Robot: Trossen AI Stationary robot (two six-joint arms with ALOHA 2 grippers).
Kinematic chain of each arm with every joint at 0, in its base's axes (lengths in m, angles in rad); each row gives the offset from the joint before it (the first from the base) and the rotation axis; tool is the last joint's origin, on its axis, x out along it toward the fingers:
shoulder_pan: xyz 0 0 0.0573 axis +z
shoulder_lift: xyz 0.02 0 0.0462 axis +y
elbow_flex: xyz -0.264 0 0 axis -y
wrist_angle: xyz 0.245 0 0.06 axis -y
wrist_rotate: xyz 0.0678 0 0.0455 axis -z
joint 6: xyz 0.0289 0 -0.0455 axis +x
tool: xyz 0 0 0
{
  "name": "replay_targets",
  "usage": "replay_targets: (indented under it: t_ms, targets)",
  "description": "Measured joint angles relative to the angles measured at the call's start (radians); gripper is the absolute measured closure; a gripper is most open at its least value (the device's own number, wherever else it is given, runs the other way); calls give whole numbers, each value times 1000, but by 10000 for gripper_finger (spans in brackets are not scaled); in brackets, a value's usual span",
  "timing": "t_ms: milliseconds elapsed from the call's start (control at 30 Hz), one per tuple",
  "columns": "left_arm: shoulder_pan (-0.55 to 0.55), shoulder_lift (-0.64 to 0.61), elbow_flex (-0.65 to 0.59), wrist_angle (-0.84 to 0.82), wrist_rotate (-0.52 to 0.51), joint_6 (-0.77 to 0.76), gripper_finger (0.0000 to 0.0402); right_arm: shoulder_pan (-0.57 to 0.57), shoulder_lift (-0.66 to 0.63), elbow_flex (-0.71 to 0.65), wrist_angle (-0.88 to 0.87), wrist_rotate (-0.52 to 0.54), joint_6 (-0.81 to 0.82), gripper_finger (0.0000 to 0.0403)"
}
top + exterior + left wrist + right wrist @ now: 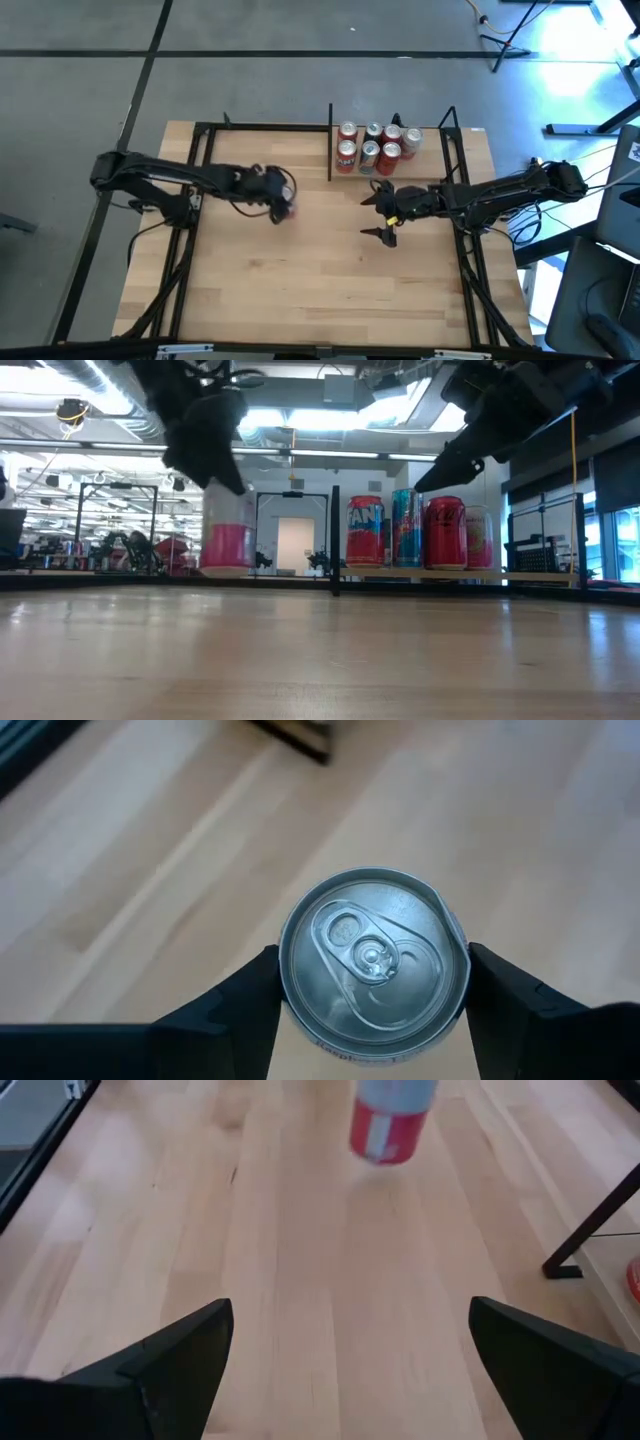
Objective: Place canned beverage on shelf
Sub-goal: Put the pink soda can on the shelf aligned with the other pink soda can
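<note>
My left gripper [282,197] is shut on a pink and white can [288,207] over the middle-left of the table. The can's silver top shows in the left wrist view [372,955] and its pink lower half in the low view [227,545]. The shelf [432,168] is a pale board with thin black uprights [335,540] at the table's far right, and it carries several cans [375,145]. My right gripper [378,213] is open and empty, just near of the shelf, its fingers wide apart in the right wrist view [350,1370]. My left gripper pinches the can's side wall just below the top rim [285,985] between its two fingers, one on each side. The fingers [500,985] come from above, pointing down. The can hangs upright below them, its base [227,571] a little above the tabletop in the low view.
Several red, silver and blue cans [420,530] stand on the shelf board's left part. Black frame rails [195,180] run along the table's left and right sides [470,250]. Bare tabletop [320,270] lies between the arms and toward the near edge.
</note>
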Motion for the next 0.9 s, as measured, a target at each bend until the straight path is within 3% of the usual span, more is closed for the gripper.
replay_targets:
  t_ms: [267, 467, 900]
  targets:
    - [-102, 252, 184, 4, 14, 42, 187, 0, 0, 0, -5, 15, 1, 15]
    - [-117, 390, 310, 13, 114, 112, 187, 0, 0, 0, -6, 15, 2, 15]
    - [-143, 435, 378, -1, 136, 155, 186, -1, 0, 0, -32, 16, 24, 15]
